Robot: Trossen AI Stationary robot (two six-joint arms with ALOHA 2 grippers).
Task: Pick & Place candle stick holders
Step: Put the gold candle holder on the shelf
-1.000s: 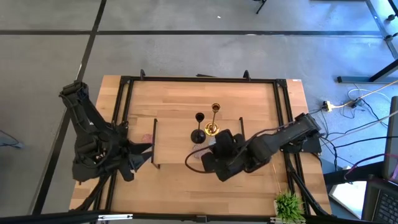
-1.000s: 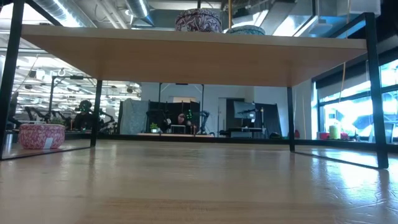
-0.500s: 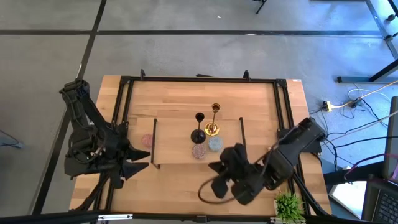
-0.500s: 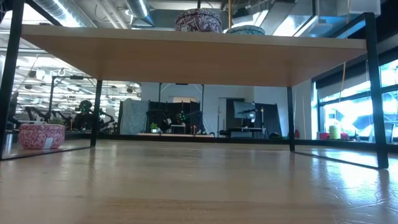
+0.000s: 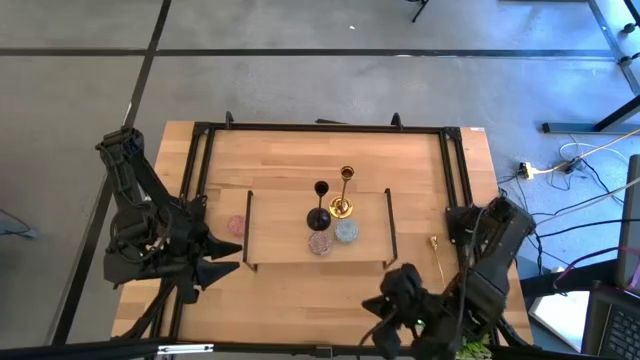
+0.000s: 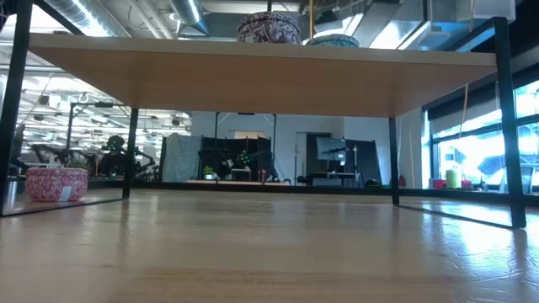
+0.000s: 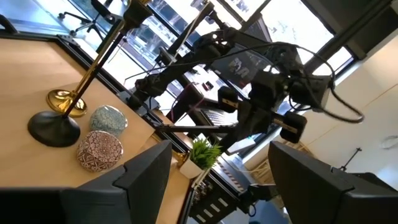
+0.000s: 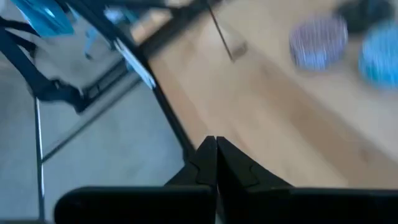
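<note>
Two changes are seen against a second ago: the left gripper, fingers spread and empty, has been raised a little at the table's left edge beside the pink round, while the right gripper, fingers pressed together, has been drawn off the board to the near edge. On the board the black stem, gold stem, mauve round and blue round stand clustered, and a second gold stem lies on the table at right. No writing can be read.
</note>
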